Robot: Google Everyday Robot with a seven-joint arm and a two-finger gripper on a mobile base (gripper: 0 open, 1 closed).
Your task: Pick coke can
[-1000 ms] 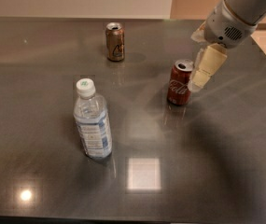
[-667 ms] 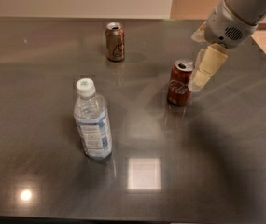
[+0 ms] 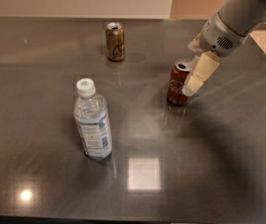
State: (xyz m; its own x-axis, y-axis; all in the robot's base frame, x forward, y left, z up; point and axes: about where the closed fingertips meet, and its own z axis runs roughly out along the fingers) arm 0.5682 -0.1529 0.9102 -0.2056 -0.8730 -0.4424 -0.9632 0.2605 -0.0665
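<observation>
The coke can (image 3: 177, 85) is red with white script and a silver top. It stands upright on the dark table, right of centre. My gripper (image 3: 194, 80) reaches down from the upper right on the grey arm (image 3: 237, 17). It is right at the can's right side, at the height of the can's upper half, and overlaps the can's edge. It is open and does not grip the can.
A brown-gold can (image 3: 115, 41) stands at the back centre. A clear water bottle (image 3: 92, 121) with a white cap stands left of centre. The dark glossy table (image 3: 39, 78) ends at the front edge and at the right edge near the arm.
</observation>
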